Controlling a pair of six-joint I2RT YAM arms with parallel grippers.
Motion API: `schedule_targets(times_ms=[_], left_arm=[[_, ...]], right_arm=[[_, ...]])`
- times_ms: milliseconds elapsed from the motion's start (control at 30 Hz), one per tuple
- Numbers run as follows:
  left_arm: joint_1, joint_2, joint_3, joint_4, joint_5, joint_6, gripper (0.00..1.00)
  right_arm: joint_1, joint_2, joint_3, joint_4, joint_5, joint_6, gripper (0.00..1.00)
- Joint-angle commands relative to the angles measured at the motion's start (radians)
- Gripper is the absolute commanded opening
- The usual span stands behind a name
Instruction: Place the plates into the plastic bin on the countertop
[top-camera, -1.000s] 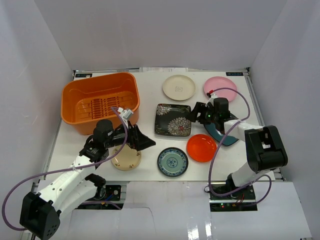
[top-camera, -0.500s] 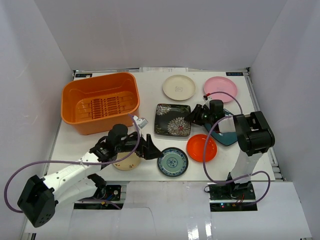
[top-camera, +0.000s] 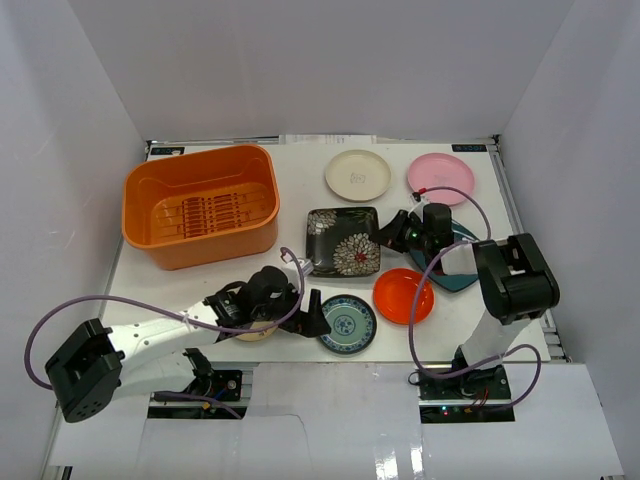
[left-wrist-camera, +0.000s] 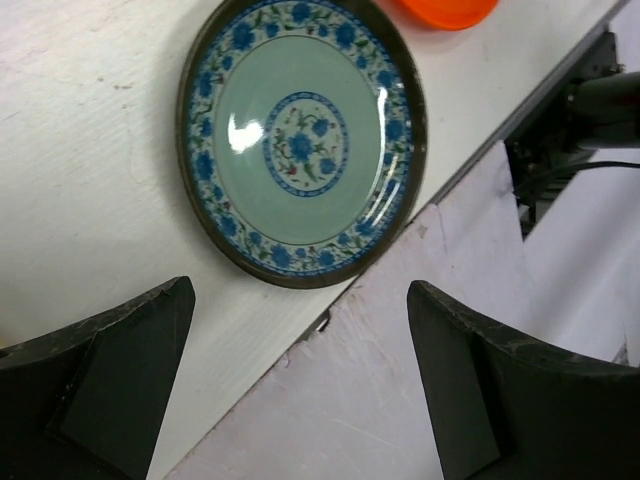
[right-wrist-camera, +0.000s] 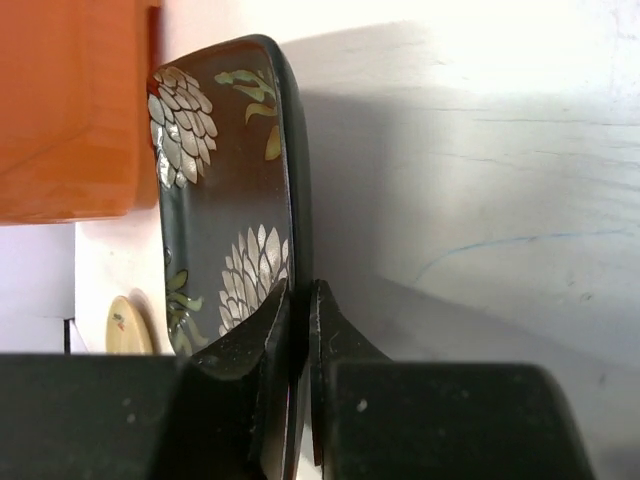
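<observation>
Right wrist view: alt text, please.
The right pincer is shut on the rim of the black floral square plate, with the white countertop behind. The orange bin fills the upper left corner.

5 round plates (top-camera: 357, 174), 2 square plates (top-camera: 344, 241), 1 bin (top-camera: 200, 243)

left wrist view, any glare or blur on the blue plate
Left wrist view: two small white glare spots on the blue-patterned plate, pattern otherwise sharp; the dark pincer fingers in the foreground look softer.
</observation>
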Motion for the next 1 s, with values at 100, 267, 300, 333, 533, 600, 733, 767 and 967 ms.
schedule_targets(times_ms=[100,267,300,333,533,600,733,767,967], left_arm=[[-0.013,-0.015,0.041,-0.022,-0.178,-0.037,0.98],[-0.011,-0.104,0.117,-0.012,-0.271,-0.032,0.98],[-0.011,-0.122,0.125,-0.01,-0.273,-0.029,0.98],[-0.011,-0.165,0.133,-0.004,-0.272,-0.023,0.98],[-0.011,-0.359,0.168,-0.033,-0.304,0.001,0.95],[-0.011,-0.432,0.209,-0.067,-0.357,0.026,0.95],[-0.01,-0.53,0.298,-0.137,-0.434,0.084,0.95],[-0.01,-0.544,0.314,-0.14,-0.448,0.099,0.95],[-0.011,-0.551,0.412,-0.205,-0.589,0.162,0.95]], right_arm=[[-0.02,-0.259,-0.005,0.146,-0.077,0.081,0.08],[-0.032,-0.385,0.017,0.137,-0.1,0.121,0.08],[-0.031,-0.403,0.032,0.117,-0.11,0.124,0.08],[-0.032,-0.409,0.053,0.099,-0.117,0.121,0.08],[0.056,-0.363,0.311,-0.07,-0.072,0.067,0.08],[0.129,-0.313,0.434,-0.108,-0.022,0.032,0.08],[0.239,-0.158,0.656,-0.19,0.061,0.007,0.08],[0.273,-0.118,0.7,-0.191,0.069,0.016,0.08],[0.4,0.155,1.027,-0.216,0.118,0.059,0.08]])
